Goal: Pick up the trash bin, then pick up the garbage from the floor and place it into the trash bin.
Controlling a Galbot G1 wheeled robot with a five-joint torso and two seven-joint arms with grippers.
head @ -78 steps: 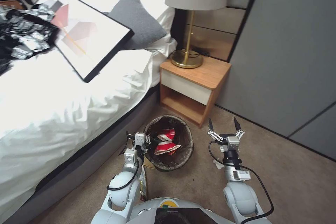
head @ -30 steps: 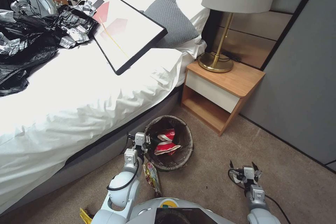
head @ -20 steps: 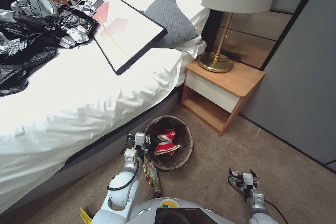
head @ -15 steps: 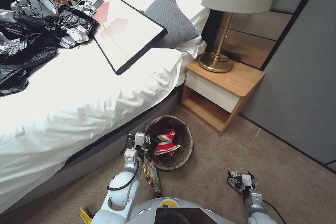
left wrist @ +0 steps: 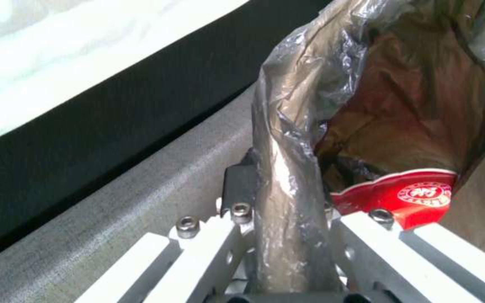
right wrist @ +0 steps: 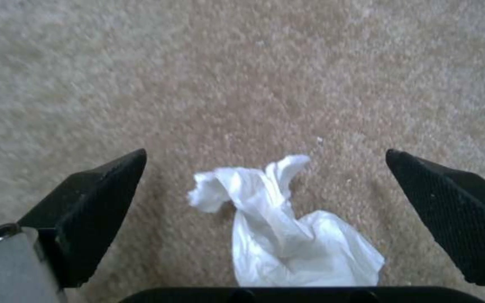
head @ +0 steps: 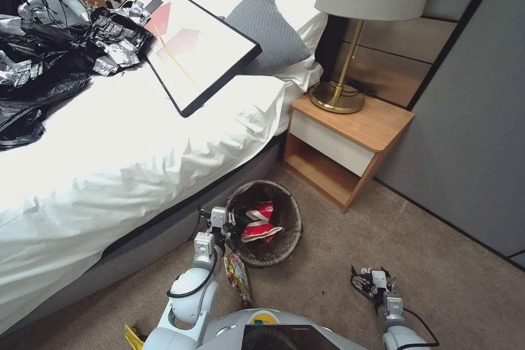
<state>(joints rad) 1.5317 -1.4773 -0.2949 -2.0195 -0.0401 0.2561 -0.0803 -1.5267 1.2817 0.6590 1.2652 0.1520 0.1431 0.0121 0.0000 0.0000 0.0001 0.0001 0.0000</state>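
Litter-picking is the step in hand: the right claw [right wrist: 265,219] hangs spread wide over the carpet [right wrist: 242,75], its black fingers [right wrist: 94,202] either side of a crumpled white scrap [right wrist: 287,235]. Next, I'd judge, it must drop and pinch. The left claw [left wrist: 279,214] is clenched on the trash bin [head: 265,222] rim beside the bed [head: 109,158]. The wrist view best reveals the scrap; the head view shows red cups [head: 260,224] binned.

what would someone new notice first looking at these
Likely the trash bin on the carpet beside the bed, red-and-white crushed cups inside, the left gripper clamped on its bag-lined rim. To its right, the right gripper hangs open low over a crumpled white tissue on the carpet. A framed picture and black plastic bags lie on the bed.
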